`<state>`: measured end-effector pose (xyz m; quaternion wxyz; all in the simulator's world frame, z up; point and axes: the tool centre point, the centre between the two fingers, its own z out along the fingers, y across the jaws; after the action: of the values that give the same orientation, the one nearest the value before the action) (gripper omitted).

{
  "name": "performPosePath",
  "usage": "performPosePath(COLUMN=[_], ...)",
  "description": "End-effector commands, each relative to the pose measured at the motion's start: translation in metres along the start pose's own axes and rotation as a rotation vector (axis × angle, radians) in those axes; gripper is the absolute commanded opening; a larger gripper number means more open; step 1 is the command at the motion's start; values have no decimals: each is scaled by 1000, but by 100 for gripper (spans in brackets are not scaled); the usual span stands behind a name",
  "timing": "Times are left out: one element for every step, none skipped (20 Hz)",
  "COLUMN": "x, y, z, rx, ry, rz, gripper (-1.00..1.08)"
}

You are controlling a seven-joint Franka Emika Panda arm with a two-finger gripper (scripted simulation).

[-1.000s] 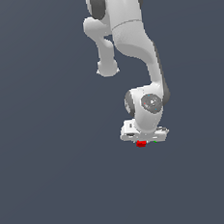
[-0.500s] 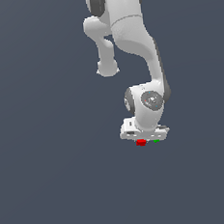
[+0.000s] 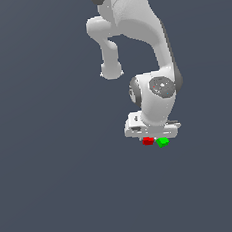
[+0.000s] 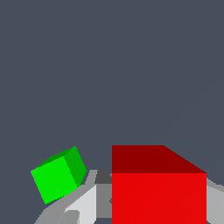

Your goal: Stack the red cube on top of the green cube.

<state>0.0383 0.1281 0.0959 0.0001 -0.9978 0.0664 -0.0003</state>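
Cam setup: ext view far, wrist view v. close.
Both catch the red cube [image 3: 148, 141] [image 4: 158, 192] and green cube [image 3: 162, 142] [image 4: 57, 174].

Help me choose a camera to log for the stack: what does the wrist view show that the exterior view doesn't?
Only the wrist view shows the red cube held between the grey fingers and the green cube sitting apart, skewed relative to the red one. Only the exterior view shows the white arm and the gripper directly above the cubes. Both show the two cubes side by side, not yet stacked.
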Motion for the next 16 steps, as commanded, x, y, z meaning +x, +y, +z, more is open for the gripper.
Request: performPosePath(x=[0,0,0,0,1,1,1,1,1,0,-1,-2,-3,-5,-7,-9], y=[0,0,0,0,0,0,0,0,-1,-2,-4,-7,-10,-14,-19,-25], z=[-13,-16,-19,-22,-23,-24,-24,-23,-23,-22,-20,-18,-16,-13,-10,-5], rx=[0,0,0,0,0,0,0,0,0,0,0,0,0,0,0,1], ry=[-1,-1,-1,-1,-1,-1,-1,0,0,0,0,0,0,0,0,0], rz=[0,0,0,0,0,0,0,0,0,0,0,0,0,0,0,0], gripper=[-100,-100,-100,-100,-100,-100,-100,-100,-100,-100,-100,-100,-100,-100,-100,-100])
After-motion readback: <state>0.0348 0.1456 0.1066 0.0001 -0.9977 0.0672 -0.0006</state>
